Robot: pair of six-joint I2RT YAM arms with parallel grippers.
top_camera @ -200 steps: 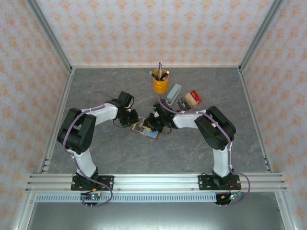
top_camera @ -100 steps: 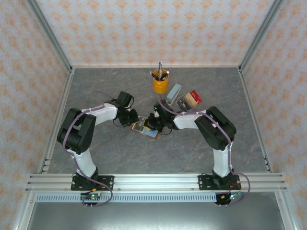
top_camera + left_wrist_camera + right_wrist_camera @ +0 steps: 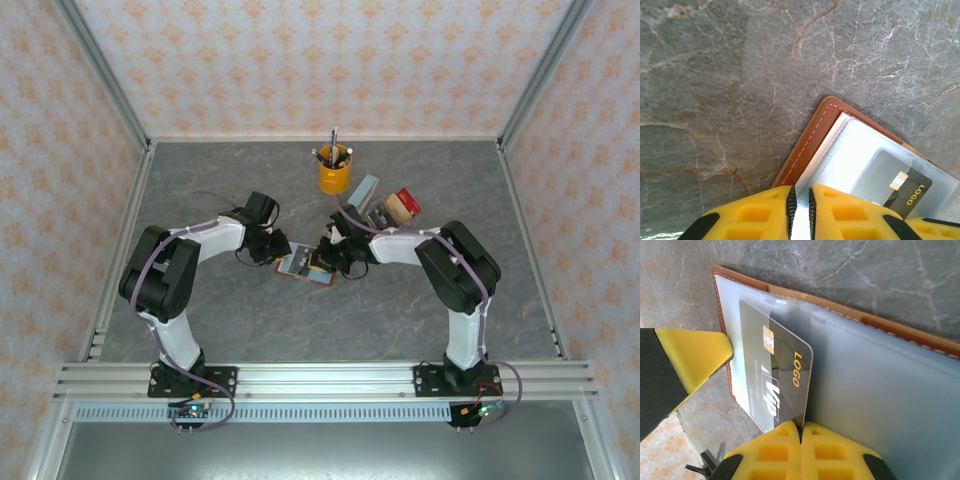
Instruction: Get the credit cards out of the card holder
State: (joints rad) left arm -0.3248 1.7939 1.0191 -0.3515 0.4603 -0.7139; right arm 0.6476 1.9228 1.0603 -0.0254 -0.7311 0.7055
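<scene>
**Card is coming out of its sleeve**

The card holder point(image 3: 305, 266) lies open on the desk point(image 3: 400, 320), near the middle and between the two arms. A yellow pen cup point(image 3: 335, 172) stands well apart from it, toward 12 o'clock.

The left gripper point(image 3: 800, 205) has its jaws clenched on the thin edge of a clear sleeve point(image 3: 860, 150) of the holder and so pins it in place. The jaws of the right gripper point(image 3: 801, 432) are pressed together on the lower edge of a dark grey card point(image 3: 775, 385) with a gold chip and the word LOGO.

Compared with a second ago, the right gripper point(image 3: 335, 255) has moved a little toward 3 o'clock in the top view, away from the left gripper point(image 3: 275, 248), and the holder now lies flatter. I judge that the card is sliding out. Its left part is under the clear plastic and its right part is already free. So the first card is about half extracted. Whether other cards remain inside, I cannot tell.
</scene>
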